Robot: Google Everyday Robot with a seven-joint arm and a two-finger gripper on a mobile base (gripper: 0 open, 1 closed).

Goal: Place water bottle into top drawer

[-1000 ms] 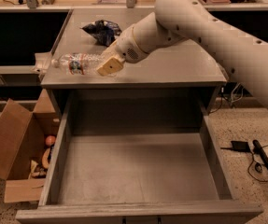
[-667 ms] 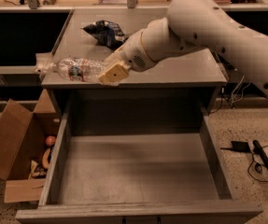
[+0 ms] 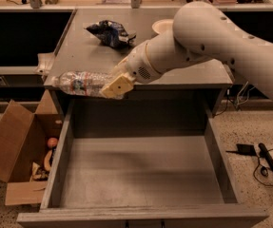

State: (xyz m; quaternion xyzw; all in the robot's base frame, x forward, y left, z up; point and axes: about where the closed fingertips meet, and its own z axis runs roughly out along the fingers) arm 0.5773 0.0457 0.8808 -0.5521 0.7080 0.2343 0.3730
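The water bottle (image 3: 81, 83) is clear and ribbed, with a red, blue and white label and its cap pointing left. It lies sideways in my gripper (image 3: 115, 85), which is shut on its bottom end. The bottle hangs in the air at the front left edge of the cabinet top (image 3: 141, 56), above the back left of the open top drawer (image 3: 136, 175). The drawer is a wide grey box, pulled far out, with a bare flat bottom. My white arm (image 3: 212, 42) reaches in from the upper right.
A dark blue snack bag (image 3: 110, 32) lies on the cabinet top at the back. A white bowl (image 3: 162, 25) sits behind my arm. An open brown cardboard box (image 3: 17, 146) with small items stands on the floor to the left. Cables (image 3: 259, 160) lie on the floor at right.
My gripper has moved forward and lower with the bottle, from over the cabinet top to its front left edge above the drawer.
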